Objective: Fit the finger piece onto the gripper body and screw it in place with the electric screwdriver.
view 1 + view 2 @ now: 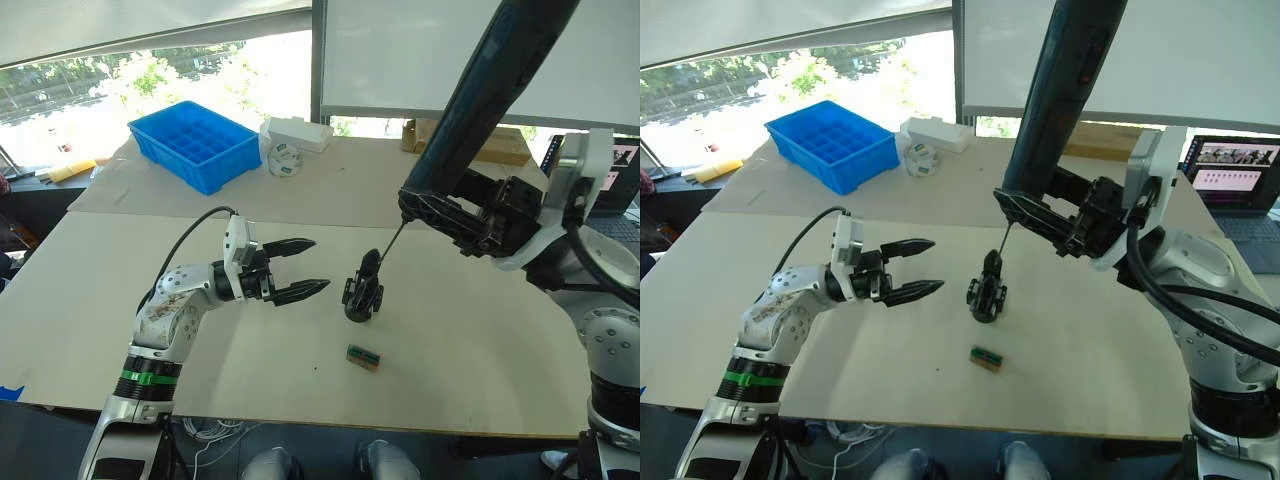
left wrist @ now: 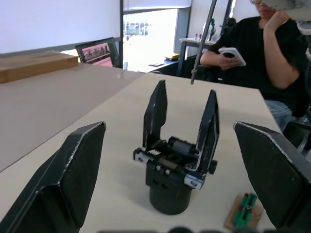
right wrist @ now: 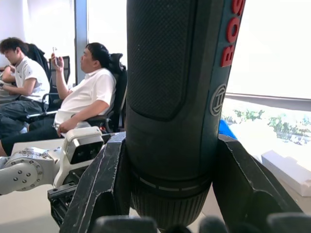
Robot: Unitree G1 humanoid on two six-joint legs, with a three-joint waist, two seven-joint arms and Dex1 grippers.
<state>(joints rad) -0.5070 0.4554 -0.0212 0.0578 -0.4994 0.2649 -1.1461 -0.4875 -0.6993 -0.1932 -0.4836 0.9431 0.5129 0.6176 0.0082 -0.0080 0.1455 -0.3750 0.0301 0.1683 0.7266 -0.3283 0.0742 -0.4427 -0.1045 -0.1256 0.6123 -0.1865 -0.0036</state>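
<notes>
The gripper body (image 1: 363, 292) stands upright mid-table, its round base on the tabletop. In the left wrist view it carries two upright pointed black fingers, and the finger piece (image 2: 208, 124) appears to be one of them, seated on the body. My left gripper (image 1: 320, 264) is open and empty, a short way left of the body and pointing at it. My right gripper (image 1: 455, 215) is shut on the electric screwdriver (image 1: 490, 90), a thick dark cylinder (image 3: 170, 97) slanting down from the upper right. Its thin bit (image 1: 388, 240) ends just above the body's top.
A small green-and-tan block (image 1: 364, 357) lies on the table in front of the body. At the back are a blue compartment bin (image 1: 195, 143), a white box (image 1: 300, 133), a tape roll (image 1: 284, 160) and a cardboard box (image 1: 505, 145). A laptop (image 1: 1240, 170) sits far right. Seated people (image 2: 262, 53) are beside the table.
</notes>
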